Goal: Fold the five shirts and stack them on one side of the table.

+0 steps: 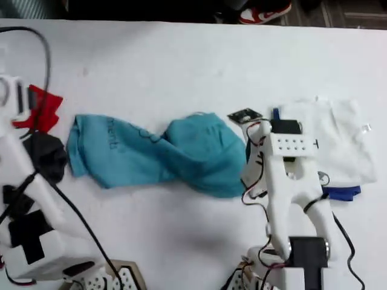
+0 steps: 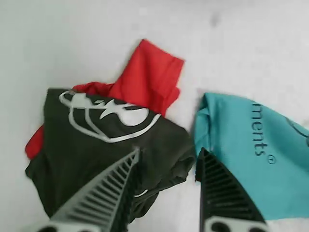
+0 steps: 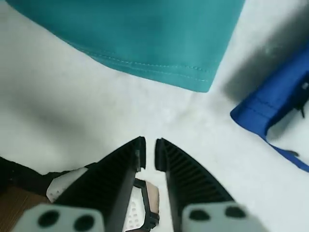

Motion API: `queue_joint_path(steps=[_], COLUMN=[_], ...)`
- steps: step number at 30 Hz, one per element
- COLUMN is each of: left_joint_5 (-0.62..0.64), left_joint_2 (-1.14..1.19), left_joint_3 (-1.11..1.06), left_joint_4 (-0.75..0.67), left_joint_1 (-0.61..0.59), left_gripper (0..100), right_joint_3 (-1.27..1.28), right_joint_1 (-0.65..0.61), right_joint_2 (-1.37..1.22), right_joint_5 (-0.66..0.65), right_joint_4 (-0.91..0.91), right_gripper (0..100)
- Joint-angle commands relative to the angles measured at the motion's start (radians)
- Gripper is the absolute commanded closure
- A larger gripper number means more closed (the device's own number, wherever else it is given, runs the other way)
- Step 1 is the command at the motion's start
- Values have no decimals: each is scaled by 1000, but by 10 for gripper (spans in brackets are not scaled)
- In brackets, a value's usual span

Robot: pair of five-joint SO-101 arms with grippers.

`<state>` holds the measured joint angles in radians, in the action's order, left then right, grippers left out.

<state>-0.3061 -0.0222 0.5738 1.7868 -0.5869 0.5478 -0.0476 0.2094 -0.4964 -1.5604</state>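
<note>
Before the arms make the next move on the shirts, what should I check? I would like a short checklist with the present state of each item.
1. Teal cotton shirt lies flat for folding: not ok, it is twisted at its middle.
2. Left gripper open: ok, above the black shirt with white print.
3. Right gripper empty: ok, nearly closed over the bare white table.
4. Black shirt separate from the red shirt: not ok, it lies on it.
5. White shirt on the blue shirt neatly folded: cannot tell.
</note>
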Motion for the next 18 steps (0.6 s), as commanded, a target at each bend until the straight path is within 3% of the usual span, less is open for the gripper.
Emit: queue_joint_path(steps=[1, 5, 18], left_joint_5=[2, 2, 2], left_joint_2=[-44, -44, -47], left_joint_3=[25, 25, 26], left_joint_4=[0, 0, 0], left_joint_1=[-61, -77, -77], left_gripper=[801, 801, 801], right_joint_3=[-28, -64, -279], right_joint_1=[-8, -62, -87], right_joint_2=[-39, -76, -360], right_joint_5=[0, -48, -87], right_joint_4=[15, 10, 28], right_gripper=[795, 649, 673])
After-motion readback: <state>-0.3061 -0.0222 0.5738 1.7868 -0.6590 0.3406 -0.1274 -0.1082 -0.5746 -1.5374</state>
